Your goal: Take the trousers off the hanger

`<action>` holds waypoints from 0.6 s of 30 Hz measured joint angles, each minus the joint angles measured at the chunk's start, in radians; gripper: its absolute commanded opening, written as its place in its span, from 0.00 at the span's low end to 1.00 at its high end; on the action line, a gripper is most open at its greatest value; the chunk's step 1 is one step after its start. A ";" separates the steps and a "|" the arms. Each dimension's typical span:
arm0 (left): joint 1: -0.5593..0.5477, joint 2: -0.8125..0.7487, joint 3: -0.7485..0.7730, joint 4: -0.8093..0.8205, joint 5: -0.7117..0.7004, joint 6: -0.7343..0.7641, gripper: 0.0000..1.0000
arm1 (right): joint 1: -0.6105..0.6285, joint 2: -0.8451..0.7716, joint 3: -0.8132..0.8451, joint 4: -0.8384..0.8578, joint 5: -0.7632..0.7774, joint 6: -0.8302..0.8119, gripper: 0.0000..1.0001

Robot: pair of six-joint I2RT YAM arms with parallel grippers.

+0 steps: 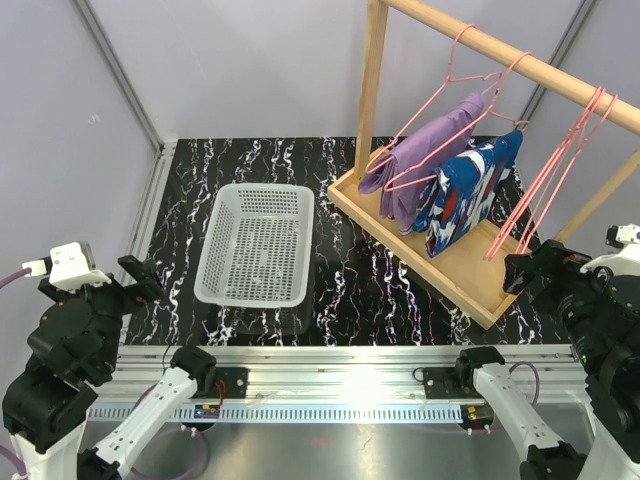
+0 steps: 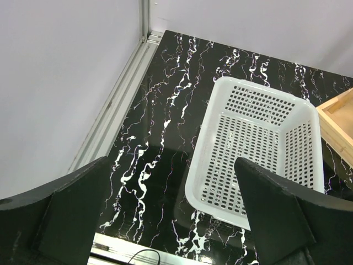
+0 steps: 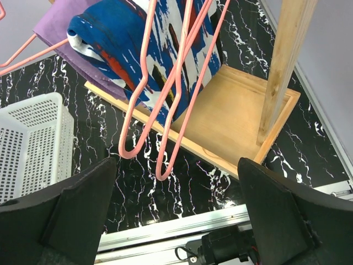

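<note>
Hanging from the wooden rail (image 1: pixel 520 62), both pairs of trousers are being carried by pink hangers (image 1: pixel 412 113) on the rack at the far right of the tabletop (image 1: pixel 340 290). The lilac-purple trousers (image 1: pixel 428 150) are being held on the hanger nearer the upright post. The blue trousers (image 1: pixel 468 195), with white and red patches, are being held just beside them, and the two garments are touching. Whether their lower folds are resting on the rack's wooden base tray (image 1: pixel 480 277) or hanging just clear of it cannot be told. Two more pink hangers (image 1: pixel 560 155) are hanging bare further along the rail, nearer the right arm.

No part of the task is being shown as done. Neither garment is being seen off its hanger, and nothing is being held in the white basket (image 1: pixel 262 188) on the left of the tabletop. Both removals are judged to be outstanding.

The left tool (image 2: pixel 171 165) is being held with its jaws spread wide and nothing between them. It is being kept over the near left of the tabletop, facing the basket. The right tool (image 3: pixel 176 165) is likewise being held wide apart and is gripping nothing, close to the bare hangers and short of the blue trousers. A reach toward one of the garments is judged to be the first step being faced.
</note>
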State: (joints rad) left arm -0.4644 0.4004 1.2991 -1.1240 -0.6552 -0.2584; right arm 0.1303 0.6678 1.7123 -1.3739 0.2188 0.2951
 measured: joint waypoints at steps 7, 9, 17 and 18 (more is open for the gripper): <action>0.000 0.000 0.000 0.000 -0.008 0.000 0.99 | 0.000 0.005 0.000 0.002 -0.021 -0.003 0.99; 0.000 0.000 0.000 0.000 -0.008 0.000 0.99 | 0.000 0.019 0.005 0.010 -0.062 -0.003 0.99; 0.000 0.000 0.001 0.000 -0.008 -0.004 0.99 | 0.001 0.190 0.128 0.105 -0.214 0.029 0.99; 0.000 0.000 0.002 0.000 -0.008 -0.004 0.99 | 0.001 0.213 0.140 0.125 -0.237 0.034 1.00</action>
State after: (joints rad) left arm -0.4644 0.4000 1.3006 -1.1244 -0.6632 -0.2623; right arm 0.1310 0.8806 1.8519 -1.2491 -0.0177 0.3286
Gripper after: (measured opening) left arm 0.987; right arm 0.993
